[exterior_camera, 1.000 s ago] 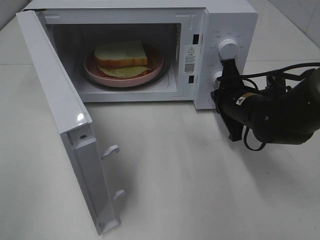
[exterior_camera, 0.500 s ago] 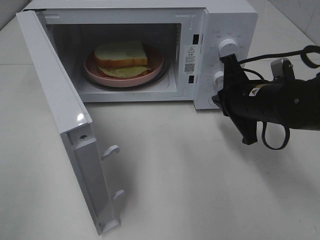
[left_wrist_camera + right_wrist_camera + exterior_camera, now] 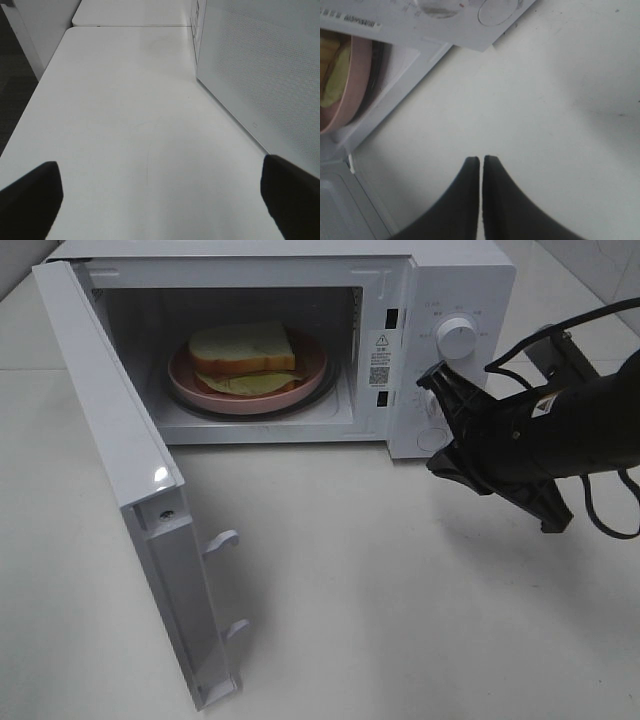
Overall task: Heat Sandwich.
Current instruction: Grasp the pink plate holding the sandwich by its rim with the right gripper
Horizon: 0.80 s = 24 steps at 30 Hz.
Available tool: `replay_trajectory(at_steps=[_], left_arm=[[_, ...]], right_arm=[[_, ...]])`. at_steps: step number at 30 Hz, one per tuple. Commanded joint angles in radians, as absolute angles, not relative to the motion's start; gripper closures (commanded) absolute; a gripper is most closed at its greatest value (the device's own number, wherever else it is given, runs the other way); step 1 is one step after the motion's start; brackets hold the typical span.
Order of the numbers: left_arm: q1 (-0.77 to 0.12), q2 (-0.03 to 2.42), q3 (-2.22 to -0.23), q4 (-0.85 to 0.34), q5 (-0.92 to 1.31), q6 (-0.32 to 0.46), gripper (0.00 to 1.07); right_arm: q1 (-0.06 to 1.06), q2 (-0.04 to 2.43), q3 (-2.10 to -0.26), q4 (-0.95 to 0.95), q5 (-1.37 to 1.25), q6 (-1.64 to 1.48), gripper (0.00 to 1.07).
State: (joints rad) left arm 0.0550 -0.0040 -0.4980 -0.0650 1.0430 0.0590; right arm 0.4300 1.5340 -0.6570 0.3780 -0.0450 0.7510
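Microwave near tabletop's far edge, door swung wide: heating likely blocked until shut. Right gripper, clenched on nothing beside knobs, could knock a dial crossing toward door. Left gripper spread wide, empty. Pink plate inside carries sandwich: pale slices, tan crust, yellow-green filling overhanging.

A plain white table carries one thing directly: a white microwave, door swung open, standing just ahead of the right jaws and beside the left jaws.
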Motion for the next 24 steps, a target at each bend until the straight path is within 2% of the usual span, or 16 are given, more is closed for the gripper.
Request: replay_trajectory(at_steps=[1,10,24], left_arm=[[0.056,-0.029,-0.496,-0.070,1.034,0.058,0.05],[0.056,-0.029,-0.496,-0.070,1.034,0.058,0.05],[0.056,-0.029,-0.496,-0.070,1.034,0.058,0.05]], right_arm=[[0.430,1.483,-0.675,0.367,0.088,0.598,1.00],[0.430,1.480,-0.773,0.338,0.376,0.418,0.97],[0.430,1.480,-0.932,0.164,0.781,0.138,0.94]])
